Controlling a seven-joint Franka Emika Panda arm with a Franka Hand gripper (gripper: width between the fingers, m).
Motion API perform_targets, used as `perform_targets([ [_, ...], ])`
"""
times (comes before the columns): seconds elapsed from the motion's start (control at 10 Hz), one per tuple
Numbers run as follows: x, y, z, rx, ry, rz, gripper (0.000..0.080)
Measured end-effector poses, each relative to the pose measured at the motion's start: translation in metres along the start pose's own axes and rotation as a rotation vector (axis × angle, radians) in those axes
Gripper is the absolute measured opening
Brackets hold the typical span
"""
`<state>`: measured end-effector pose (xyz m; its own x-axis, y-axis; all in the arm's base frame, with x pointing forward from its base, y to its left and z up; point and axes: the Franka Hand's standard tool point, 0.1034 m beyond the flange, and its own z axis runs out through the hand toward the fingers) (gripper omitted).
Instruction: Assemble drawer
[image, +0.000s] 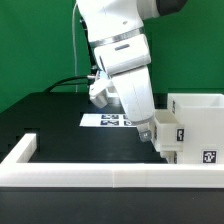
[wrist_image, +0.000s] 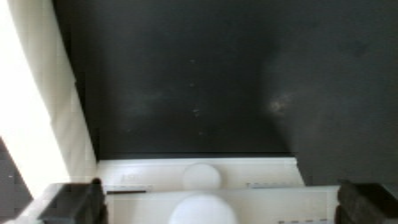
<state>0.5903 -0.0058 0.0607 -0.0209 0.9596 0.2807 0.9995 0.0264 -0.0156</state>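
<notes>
The drawer (image: 196, 128) stands on the black table (image: 50, 120) at the exterior view's right, touching the low white border wall (image: 100, 176) along the near edge. The gripper (image: 157, 139) hangs just to the left of it, jaws spread wide and holding nothing. In the wrist view, both fingers (wrist_image: 71, 200) stand apart on either side of a white tray (wrist_image: 205, 172). The marker board (image: 108, 120) lies farther back, behind the arm.

White drawer (image: 195, 125) wearing black-and-white square tags, black tabletop (image: 60, 125), white border wall (image: 90, 176), green backdrop (image: 35, 45) behind.
</notes>
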Motion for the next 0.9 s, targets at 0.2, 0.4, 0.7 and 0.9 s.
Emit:
perform_targets([
  [0.2,0.014,0.001,0.006,-0.011,0.004,-0.012,0.0649],
  [0.4,0.033,0.003,0.008,-0.008,0.010,-0.003,0.0649],
  [0.7,0.039,0.002,0.010,-0.005,0.009,0.024,0.0649],
  [0.9,0.014,-0.001,0.006,-0.002,0.005,0.006,0.0649],
])
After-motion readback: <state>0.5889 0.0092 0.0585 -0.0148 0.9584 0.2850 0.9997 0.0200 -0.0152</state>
